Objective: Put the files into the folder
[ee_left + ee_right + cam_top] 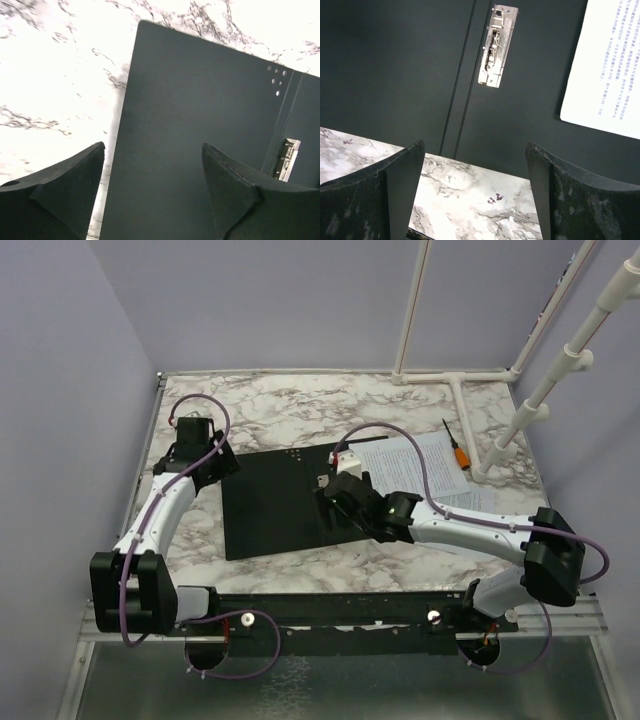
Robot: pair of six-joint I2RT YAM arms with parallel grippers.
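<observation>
Two black inner faces of the folder [270, 505] lie open and flat at the middle of the marble table [300, 410], with the spine running away from the arms and the metal clip [497, 47] fixed just right of it. The files [420, 460], white sheets of small black print, rest to the right; the right wrist view shows a corner of them [612, 70] lying over the outer part of the folder's right face, the remainder on the marble, so they are not yet under the clip. The right gripper [335, 505] hangs over the spine region near the folder's near edge, its fingers [395, 195] spread wide with nothing between them. The left gripper [215, 462] stands at the folder's left edge, likewise parted and empty, its fingers [65, 195] straddling that edge [120, 150] without holding it. An orange-handled tool [457, 452] lies just beside the sheets' far right corner, and a white pipe frame [520, 410] rises at the table's right side. By this layout the opening of the folder appears complete and the transfer of the sheets is the step in hand. The next move probably falls to the right arm, which is nearer the paper: it calls for catching a thin, floppy edge off a flat surface, or sliding the sheets leftward across the right face toward the clip, while the folder is kept from shifting.
</observation>
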